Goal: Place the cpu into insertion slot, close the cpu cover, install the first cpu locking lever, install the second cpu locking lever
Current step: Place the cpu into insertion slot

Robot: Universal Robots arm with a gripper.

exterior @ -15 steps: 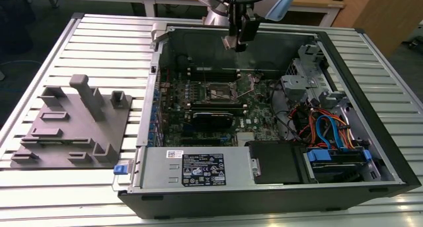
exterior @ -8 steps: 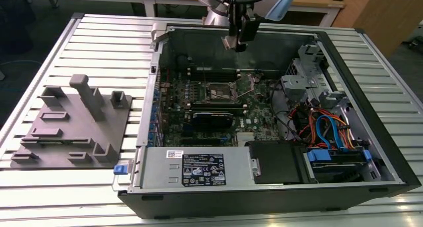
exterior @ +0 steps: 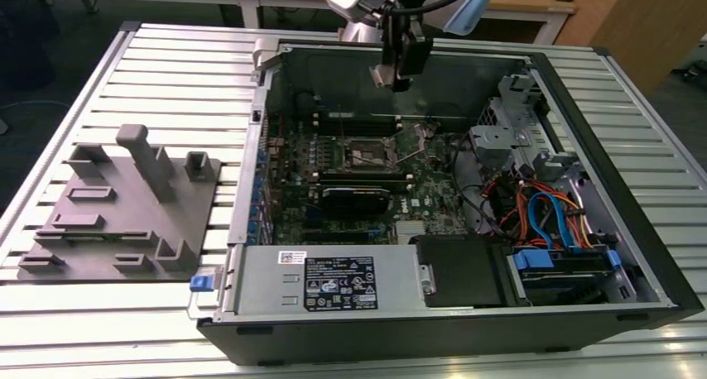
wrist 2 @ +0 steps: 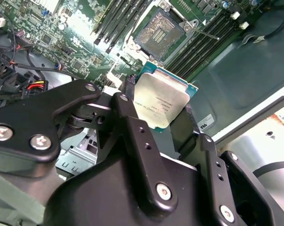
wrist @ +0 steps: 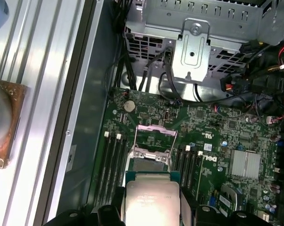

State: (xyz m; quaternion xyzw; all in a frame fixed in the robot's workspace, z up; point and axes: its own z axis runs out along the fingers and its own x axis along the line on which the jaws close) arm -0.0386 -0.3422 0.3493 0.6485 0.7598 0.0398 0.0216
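- The open computer case [exterior: 464,333] lies on its side, its green motherboard [exterior: 431,203] facing up.
- The gripper [exterior: 398,79] hangs above the board, fingers clamped on the cpu [wrist 2: 160,100] by two opposite edges.
- The insertion slot [wrist 2: 158,29] — bare, cover raised — lies below, beyond the chip's free edge, well apart.

We see the cpu [wrist 2: 163,101] only in part: the fingers [wrist 2: 185,127] that clasp it hide its lower end in the second wrist view, and the picture's edge cuts it off in the first wrist view, where it also covers part of the insertion slot [wrist: 151,157].
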